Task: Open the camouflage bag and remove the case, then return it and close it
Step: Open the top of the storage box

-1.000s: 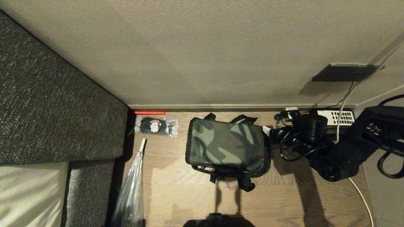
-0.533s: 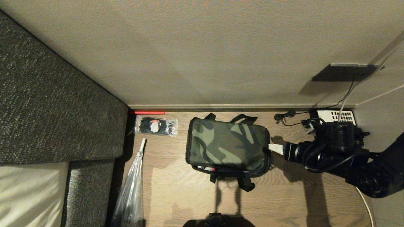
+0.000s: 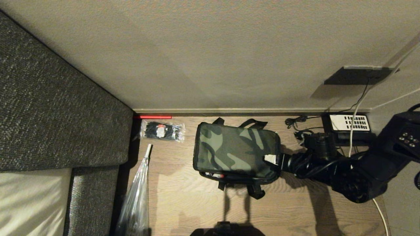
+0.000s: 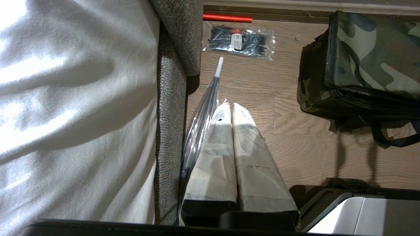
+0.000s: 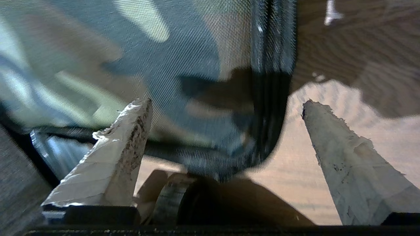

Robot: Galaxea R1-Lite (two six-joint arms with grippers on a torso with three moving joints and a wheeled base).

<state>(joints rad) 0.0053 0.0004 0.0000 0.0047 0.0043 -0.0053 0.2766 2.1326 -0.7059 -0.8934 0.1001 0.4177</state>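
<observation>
The camouflage bag (image 3: 234, 149) lies on the wooden floor by the wall, lid down, black strap handles sticking out front and back. A red sliver shows at its front seam. My right gripper (image 3: 274, 160) reaches in from the right over the bag's near right corner. In the right wrist view this gripper (image 5: 224, 105) is open, its taped fingers spread either side of the bag's black-trimmed corner (image 5: 269, 98), holding nothing. My left gripper (image 4: 229, 105) hangs parked and shut by the sofa, left of the bag (image 4: 370, 62). The case is hidden.
A grey sofa (image 3: 49, 114) fills the left. A clear packet of black items (image 3: 162, 130) and a plastic-wrapped umbrella (image 3: 136, 196) lie left of the bag. A black telephone with white keypad (image 3: 349, 123) and cables sit by the wall at the right.
My right arm has swung from beside the telephone toward me and left, bringing the gripper from the bag's far right side onto its near right corner. The wrist has rolled and the fingers have spread.
</observation>
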